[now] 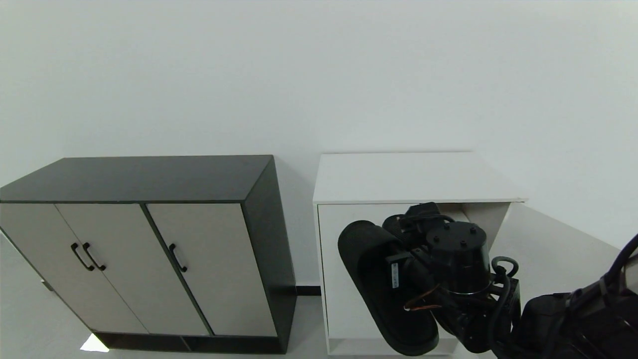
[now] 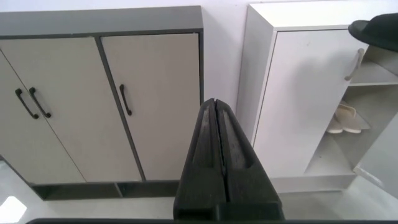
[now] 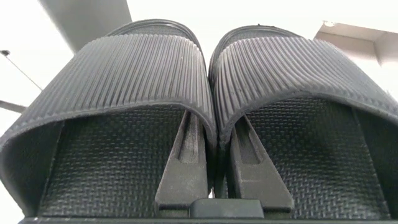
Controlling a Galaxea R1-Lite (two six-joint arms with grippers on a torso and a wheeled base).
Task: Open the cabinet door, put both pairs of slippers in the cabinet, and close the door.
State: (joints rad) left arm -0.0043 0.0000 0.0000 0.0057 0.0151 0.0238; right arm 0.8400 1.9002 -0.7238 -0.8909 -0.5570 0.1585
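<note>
Your biggest landmark is the dark cabinet [image 1: 149, 179], standing on the floor at the left with all three pale doors shut. Just beside it on the right stands the white cabinet [image 1: 408, 177]. A white door [image 2: 311, 106] covers the left part of its front, and the right part is open.

Your right arm [image 1: 458, 259] comes in from the lower right corner of the head view. Its wrist is raised in front of the white door, pointing toward the cabinet. It carries the black slippers [image 1: 379, 299] as a pair, held side by side off the floor and just in front of that door.

The right pincer [image 3: 216, 134] is nearly closed. One finger is slid under each strap, pinching the two touching inner walls of the slippers between them. From the head view you see one slipper at full length, while the wrist hides most of the other. You cannot tell whether the slippers touch the door.

Your left pincer [image 2: 214, 106] is fully closed with nothing in it. It hangs above the floor, aimed at the gap between the two cabinets.

A pair of pale slippers [image 2: 345, 118] already lies inside the open right part of the white cabinet. Their detail is hard to make out.
</note>
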